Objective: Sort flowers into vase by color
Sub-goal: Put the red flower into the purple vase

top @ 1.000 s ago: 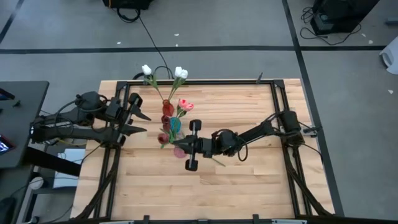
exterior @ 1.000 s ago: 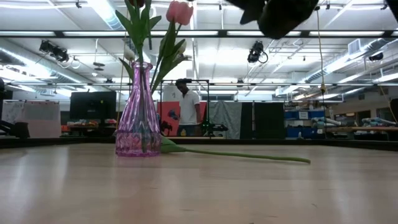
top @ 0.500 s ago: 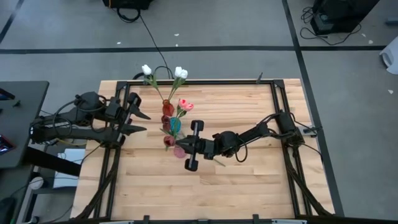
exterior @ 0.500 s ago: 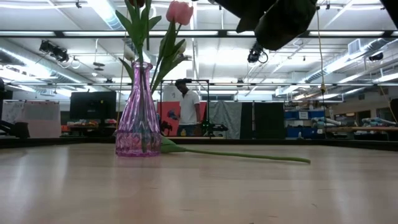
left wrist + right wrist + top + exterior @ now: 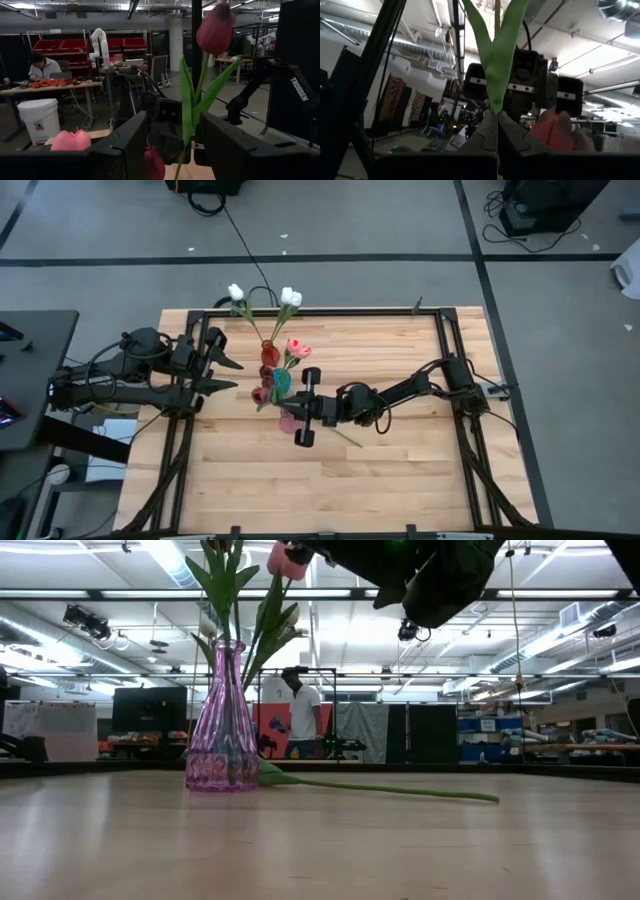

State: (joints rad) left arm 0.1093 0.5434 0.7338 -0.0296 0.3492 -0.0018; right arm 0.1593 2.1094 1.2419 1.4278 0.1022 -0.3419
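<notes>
Wooden table, vases clustered at centre. Right gripper clamped on a maroon tulip; left gripper idle at 9 o'clock, fingers spread. Next, by judgement: opening the right gripper to let go of the tulip.

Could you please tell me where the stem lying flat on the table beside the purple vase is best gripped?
Grip the stem at its bare middle, coming straight down with the fingers across it: it lies flat, and one end sits close against the purple vase. The right gripper, shut on a tulip, is busy.
</notes>
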